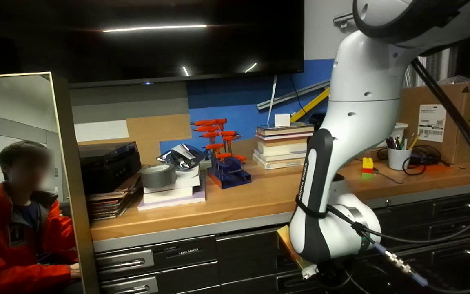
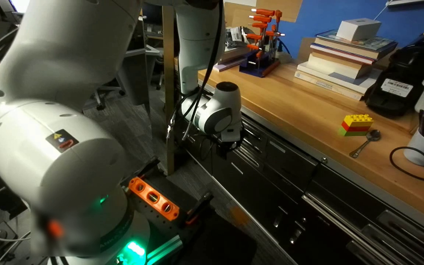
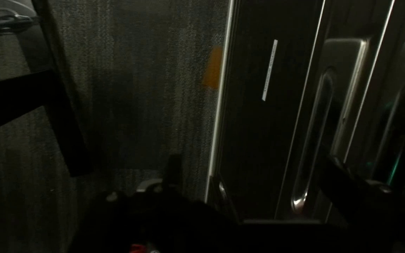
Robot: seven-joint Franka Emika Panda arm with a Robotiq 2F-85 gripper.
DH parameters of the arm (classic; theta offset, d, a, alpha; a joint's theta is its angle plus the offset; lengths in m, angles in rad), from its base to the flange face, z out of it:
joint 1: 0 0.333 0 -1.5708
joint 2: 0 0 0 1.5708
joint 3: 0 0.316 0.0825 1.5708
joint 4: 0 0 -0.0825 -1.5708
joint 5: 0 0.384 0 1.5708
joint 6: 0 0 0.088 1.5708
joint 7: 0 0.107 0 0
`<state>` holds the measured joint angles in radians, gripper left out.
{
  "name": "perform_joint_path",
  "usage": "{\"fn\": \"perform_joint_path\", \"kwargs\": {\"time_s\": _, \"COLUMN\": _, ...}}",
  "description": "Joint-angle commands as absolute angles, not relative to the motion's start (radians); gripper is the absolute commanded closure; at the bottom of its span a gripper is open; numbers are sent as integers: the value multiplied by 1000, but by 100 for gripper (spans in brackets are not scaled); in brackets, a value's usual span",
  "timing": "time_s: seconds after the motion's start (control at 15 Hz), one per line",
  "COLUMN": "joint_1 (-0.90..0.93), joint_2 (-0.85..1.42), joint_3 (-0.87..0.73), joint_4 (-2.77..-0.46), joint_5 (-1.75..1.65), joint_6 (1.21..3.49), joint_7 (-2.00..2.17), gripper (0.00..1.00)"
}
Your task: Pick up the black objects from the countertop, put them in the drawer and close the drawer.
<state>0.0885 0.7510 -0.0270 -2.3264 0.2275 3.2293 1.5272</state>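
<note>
Well, jaws: they were spread apart, near the cabinet front (image 3: 255,123).
Top drawers (image 1: 174,261): they sat in one row directly below the wooden surface (image 1: 243,202).
Black case (image 2: 399,70): it stood on this surface, just beside the books (image 2: 339,66).
Small black objects: I could not identify them.
</note>
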Motion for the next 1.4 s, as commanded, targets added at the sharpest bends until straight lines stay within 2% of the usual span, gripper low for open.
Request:
{"fn": "perform_joint_path", "kwargs": {"time_s": 0.0, "joint_1": 86, "joint_2": 808, "joint_3": -31, "joint_4": -2225, "joint_5": 264, "joint_6": 3286, "joint_7": 1448, "gripper": 0}}
{"fn": "perform_joint_path", "kwargs": {"time_s": 0.53, "joint_1": 137, "joint_2": 810, "joint_3": -88, "joint_4": -2144, "joint_5": 264, "joint_6": 3144, "joint_7": 1349, "gripper": 0}}
{"fn": "perform_joint_path", "kwargs": {"time_s": 0.73, "joint_1": 233, "joint_2": 718, "joint_3": -190, "joint_4": -2204, "joint_5": 265, "joint_6": 2927, "joint_7": 1394, "gripper": 0}}
{"fn": "perform_joint_path", "kwargs": {"time_s": 1.0, "joint_1": 446, "joint_2": 587, "joint_3": -414, "joint_4": -2282, "joint_5": 146, "joint_6": 2651, "joint_7": 1644, "gripper": 0}}
{"fn": "perform_joint_path", "kwargs": {"time_s": 1.33, "joint_1": 452, "joint_2": 359, "joint_3": -429, "joint_4": -2358, "joint_5": -105, "joint_6": 2361, "joint_7": 1872, "gripper": 0}}
